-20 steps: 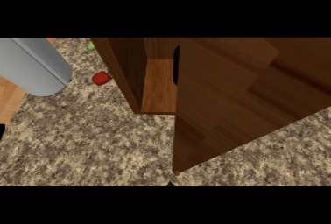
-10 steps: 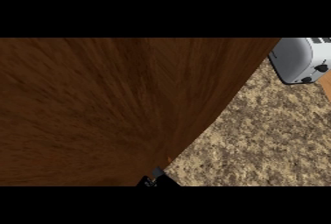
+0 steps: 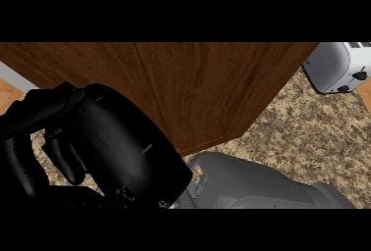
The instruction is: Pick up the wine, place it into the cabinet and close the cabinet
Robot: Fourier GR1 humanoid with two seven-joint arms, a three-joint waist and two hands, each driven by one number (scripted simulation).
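Observation:
The wooden cabinet (image 3: 210, 88) fills the upper middle of the head view, and its brown door, with a groove in the panel, is still partly open. No wine is visible anywhere. My right hand (image 3: 123, 147) looms large and black at the lower left, just in front of the cabinet's lower corner. Its grey forearm (image 3: 246, 188) comes in from the bottom edge. The fingers (image 3: 62, 157) hang relaxed toward the left with nothing in them. My left hand does not show.
A white toaster (image 3: 340, 66) stands at the upper right on the speckled stone counter (image 3: 304, 142). A strip of orange wood (image 3: 11, 95) shows at the far left edge.
The view has stayed the same. The cabinet door that stood open a second ago is now swinging shut but is still partly open. My right hand and forearm have come into view at the lower left.

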